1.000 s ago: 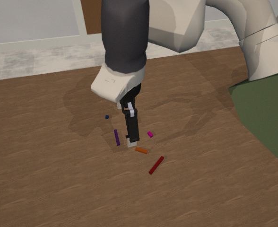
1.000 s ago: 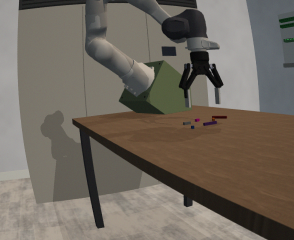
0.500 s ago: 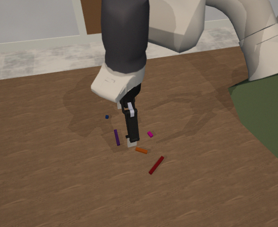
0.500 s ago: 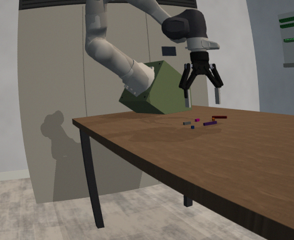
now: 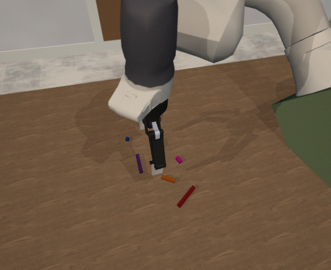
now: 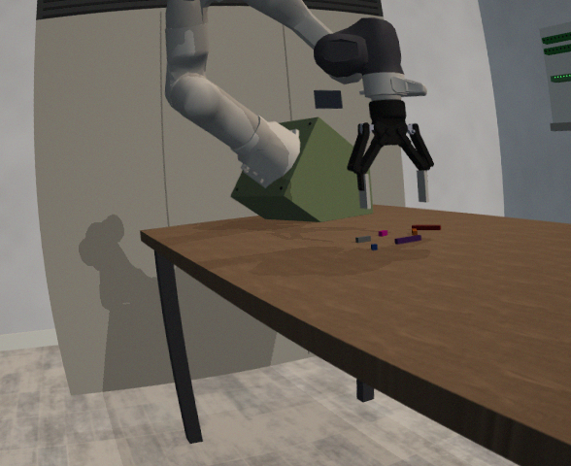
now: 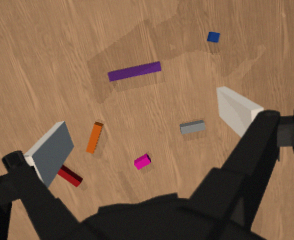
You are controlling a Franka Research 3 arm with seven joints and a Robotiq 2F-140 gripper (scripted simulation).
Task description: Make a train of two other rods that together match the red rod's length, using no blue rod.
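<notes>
My gripper [image 6: 390, 192] hangs open and empty well above the rods; its two fingertips frame the wrist view [image 7: 144, 132]. On the table lie a red rod [image 5: 186, 196], an orange rod [image 5: 168, 178], a purple rod [image 5: 138, 163], a small magenta rod [image 5: 178, 159] and a tiny blue rod [image 5: 127, 138]. A grey rod [image 7: 193, 127] shows in the wrist view and in the exterior view [image 6: 362, 239]; in the top view my fingers hide it. In the wrist view the orange rod [image 7: 94, 137], magenta rod [image 7: 142, 161], purple rod [image 7: 134, 71] and blue rod [image 7: 213, 36] lie apart. The red rod [image 7: 69, 175] is partly hidden behind a fingertip.
The robot's green base block [image 6: 308, 173] stands at the table's far side, also at the right edge of the top view [image 5: 314, 130]. The table's near edge [image 6: 325, 331] runs diagonally in the exterior view.
</notes>
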